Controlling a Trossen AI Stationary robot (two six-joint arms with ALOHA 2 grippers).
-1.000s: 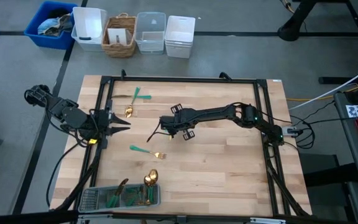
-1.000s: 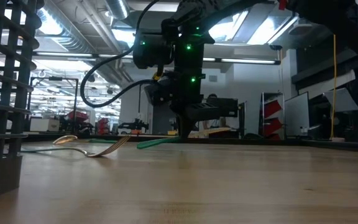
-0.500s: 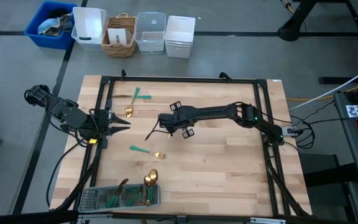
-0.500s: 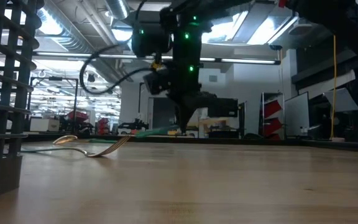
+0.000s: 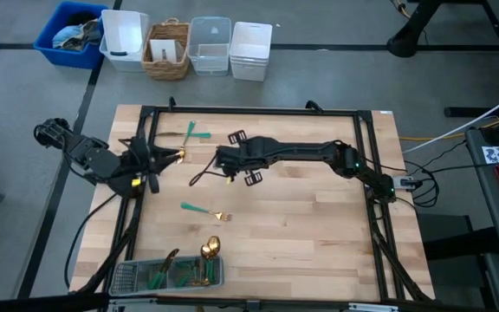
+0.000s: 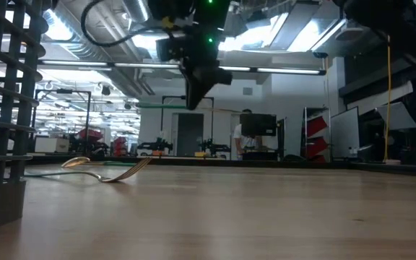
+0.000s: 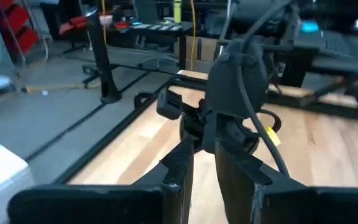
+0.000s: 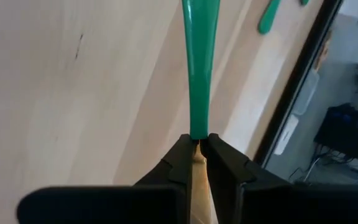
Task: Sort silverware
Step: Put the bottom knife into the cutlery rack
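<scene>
Table (image 5: 319, 225): transfer step in hand. Right gripper (image 5: 223, 163) is raised off the wood, clenched on one utensil (image 8: 199, 74) at the neck where gold meets the teal handle; the handle sticks out ahead of it. Which kind of piece it is I cannot tell; the head is hidden.

Left gripper (image 5: 165, 156) sits just beside the right one, fingers nearly closed, seemingly holding nothing.

Next move, as I judge: carry the piece to the tray (image 5: 128, 279), in front of the gripper and to the left, into a matching compartment.

Count: one held; three loose on the table, including a fork (image 5: 204, 211); several in the tray, not countable.
</scene>
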